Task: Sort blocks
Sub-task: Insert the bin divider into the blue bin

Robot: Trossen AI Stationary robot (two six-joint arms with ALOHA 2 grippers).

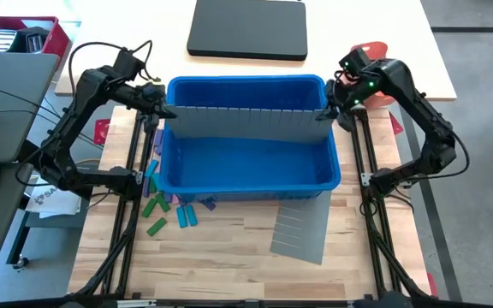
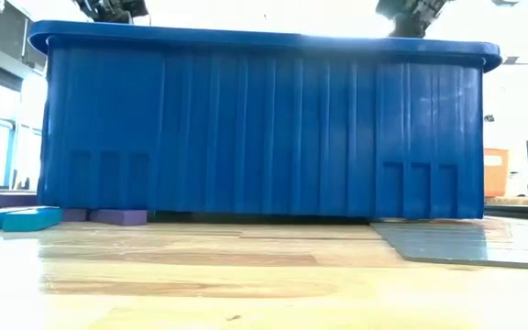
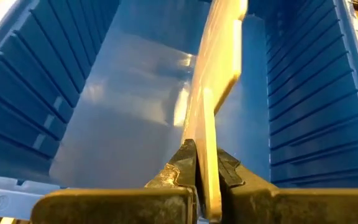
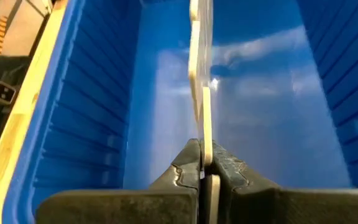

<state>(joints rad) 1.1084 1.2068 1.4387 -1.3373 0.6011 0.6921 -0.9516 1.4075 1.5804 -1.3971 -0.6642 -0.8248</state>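
A blue bin [image 1: 246,171] holds 1 grey slotted divider [image 1: 245,122]; another grey divider sheet [image 1: 300,233] lies beside it.

From my remote seat I count one blue bin [image 1: 248,175] on the table and two grey slotted divider sheets: one [image 1: 245,122] standing across the bin, one [image 1: 300,231] lying flat on the wood. Two arms are at work, so two grippers, the left gripper [image 1: 163,111] and the right gripper [image 1: 330,111]. Loose blocks [image 1: 168,204] sit beside the bin: roughly three green, three blue, two or three purple; some are hidden under the rim. One dark case [image 1: 247,28] lies beyond.
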